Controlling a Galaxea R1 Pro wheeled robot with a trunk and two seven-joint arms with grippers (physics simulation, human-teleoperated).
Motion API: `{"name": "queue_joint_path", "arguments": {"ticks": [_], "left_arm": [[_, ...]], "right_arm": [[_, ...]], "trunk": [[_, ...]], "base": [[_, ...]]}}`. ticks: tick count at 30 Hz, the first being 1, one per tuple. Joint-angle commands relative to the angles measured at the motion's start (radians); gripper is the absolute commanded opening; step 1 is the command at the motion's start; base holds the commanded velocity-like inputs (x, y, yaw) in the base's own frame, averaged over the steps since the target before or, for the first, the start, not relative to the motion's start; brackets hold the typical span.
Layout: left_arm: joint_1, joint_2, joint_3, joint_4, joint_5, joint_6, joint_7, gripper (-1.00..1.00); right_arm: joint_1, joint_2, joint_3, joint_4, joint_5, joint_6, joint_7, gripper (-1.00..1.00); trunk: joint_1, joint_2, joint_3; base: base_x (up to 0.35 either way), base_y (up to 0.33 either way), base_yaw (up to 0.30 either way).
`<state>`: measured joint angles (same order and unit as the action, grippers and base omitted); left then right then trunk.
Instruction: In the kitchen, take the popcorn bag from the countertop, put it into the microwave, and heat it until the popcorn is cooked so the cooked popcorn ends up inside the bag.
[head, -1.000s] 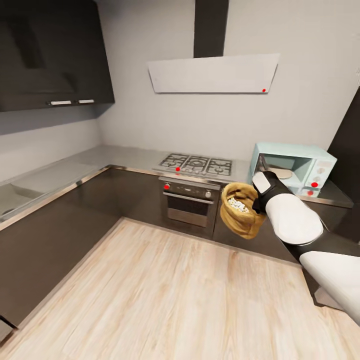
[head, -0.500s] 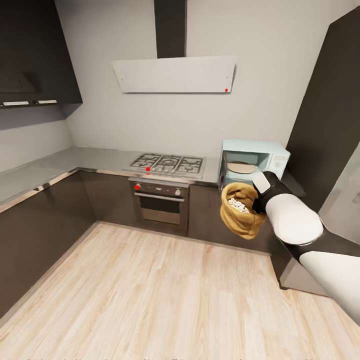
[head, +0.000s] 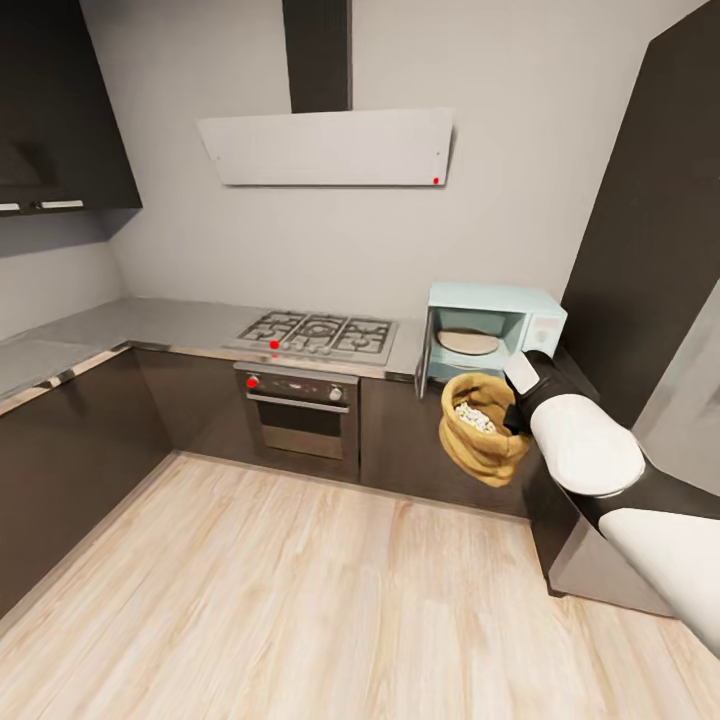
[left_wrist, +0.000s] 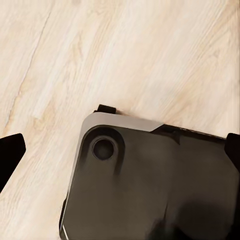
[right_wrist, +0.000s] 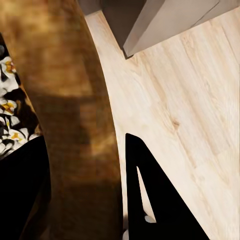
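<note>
In the head view the tan popcorn bag (head: 482, 440) hangs in the air, with my right gripper (head: 511, 412) shut on its rim. Pale popcorn (head: 473, 416) lies heaped inside it. Just behind and above the bag stands the pale blue microwave (head: 495, 332) on the grey countertop (head: 170, 322), its door swung open and a round plate inside. In the right wrist view the bag wall (right_wrist: 75, 110) is pinched between two dark fingers (right_wrist: 150, 200), and popcorn (right_wrist: 7, 120) shows beside it. My left gripper (left_wrist: 121, 152) is open above the wooden floor and my dark base (left_wrist: 150, 190).
A gas hob (head: 315, 333) and a dark built-in oven (head: 297, 410) stand left of the microwave. A tall dark cabinet (head: 650, 240) rises right of it. An extractor hood (head: 325, 146) hangs on the wall. Light wooden floor (head: 280, 580) spreads in front.
The camera has swung right and come closer: hob, oven and microwave have slid left in the picture. The bag stays held by the right gripper, now nearer the microwave's opening.
</note>
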<state>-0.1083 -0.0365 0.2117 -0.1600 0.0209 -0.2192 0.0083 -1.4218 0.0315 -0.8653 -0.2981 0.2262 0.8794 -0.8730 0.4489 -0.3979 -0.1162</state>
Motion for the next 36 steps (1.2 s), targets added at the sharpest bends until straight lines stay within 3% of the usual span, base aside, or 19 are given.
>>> {"name": "queue_joint_path", "arguments": {"ticks": [1,6,28,36], "left_arm": [[-0.001,0.0,0.002,0.0,0.002,-0.003,0.001,1.0],[-0.001,0.0,0.002,0.0,0.002,-0.003,0.002,1.0],[-0.001,0.0,0.002,0.0,0.002,-0.003,0.002,1.0],[0.0,0.0,0.007,0.0,0.001,-0.004,0.002,1.0]], "right_arm": [[-0.001,0.0,-0.008,-0.001,0.01,0.006,0.002,-1.0],[0.0,-0.015,-0.006,0.0,0.01,0.006,0.005,-1.0],[0.0,-0.016,0.0,0.006,0.01,0.013,0.068,-1.0],[0.0,-0.015,0.006,0.007,0.01,0.013,0.074,-1.0]], "trunk": [[0.001,-0.002,-0.002],[0.001,-0.002,-0.002],[0.001,-0.002,-0.002],[0.001,-0.002,-0.002]], "base": [[0.326,-0.151,0.0],[0.326,-0.155,0.0],[0.327,-0.188,0.0],[0.276,0.125,0.0]]}}
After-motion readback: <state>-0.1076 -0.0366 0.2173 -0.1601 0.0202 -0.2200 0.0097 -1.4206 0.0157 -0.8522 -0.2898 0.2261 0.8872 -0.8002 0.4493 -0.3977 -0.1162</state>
